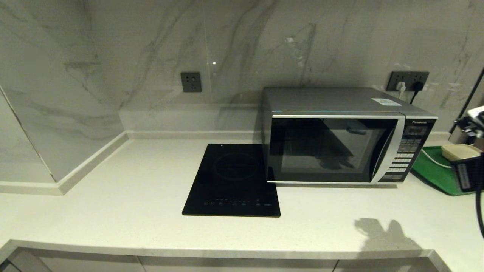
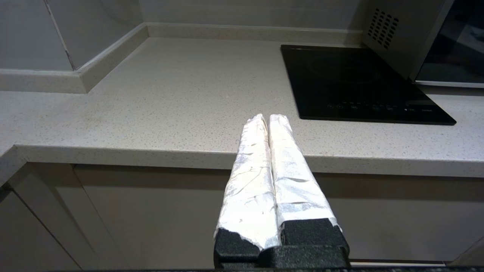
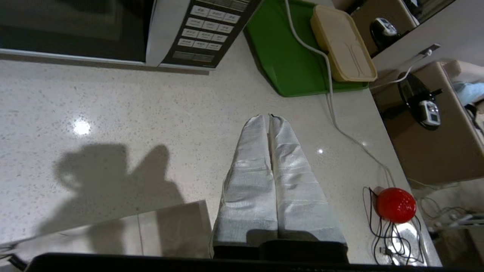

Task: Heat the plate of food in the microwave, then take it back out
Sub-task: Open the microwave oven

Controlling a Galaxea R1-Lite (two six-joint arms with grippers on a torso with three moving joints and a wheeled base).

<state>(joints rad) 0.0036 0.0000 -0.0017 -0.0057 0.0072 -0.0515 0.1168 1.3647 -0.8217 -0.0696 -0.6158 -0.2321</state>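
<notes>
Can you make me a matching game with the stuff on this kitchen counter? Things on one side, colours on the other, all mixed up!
Things:
1. microwave
2. cooktop
3. tray
4. ball

Colours:
A. red
B. silver
C. green
D. black

Pairs: 1-B, 2-D, 3-C, 4-A

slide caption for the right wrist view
Right gripper shut above the counter, near the microwave keypad and green tray.
</notes>
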